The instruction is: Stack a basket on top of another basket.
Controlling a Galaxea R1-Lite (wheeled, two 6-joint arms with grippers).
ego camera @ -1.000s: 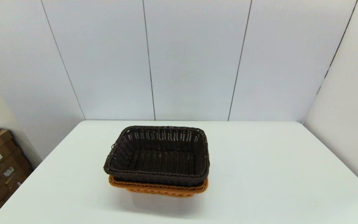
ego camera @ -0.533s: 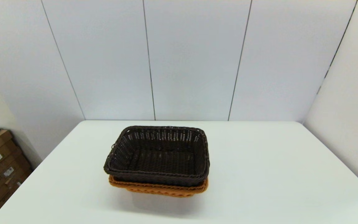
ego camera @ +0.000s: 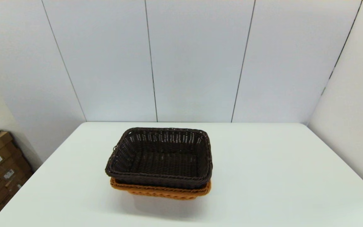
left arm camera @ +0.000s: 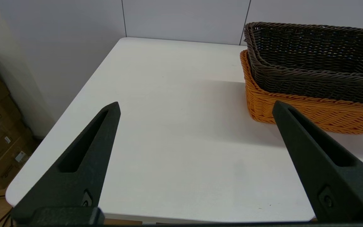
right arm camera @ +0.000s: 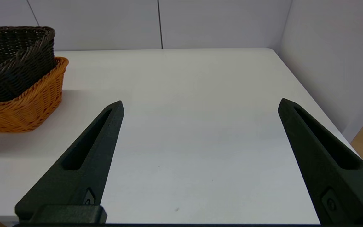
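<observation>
**Baskets nested, both arms back**

Though the far rims were hard to judge, the dark basket point(ego camera: 159, 157) sat nested in the orange basket point(ego camera: 161, 191) mid-table point(ego camera: 263, 176). The left gripper point(left arm camera: 195, 107) and right gripper point(right arm camera: 200, 104) hung near the table's front edge, jaws wide apart and empty. An uneven seat might let it rock. Nothing had shifted in the last second.

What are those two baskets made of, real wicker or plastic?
Both look woven like wicker. The dark brown basket, nested in the orange-tan basket, has open-weave sides and a braided rim. The very even strands and uniform colour hint at synthetic rattan, but natural cane cannot be ruled out. Both finishes look matte.
</observation>
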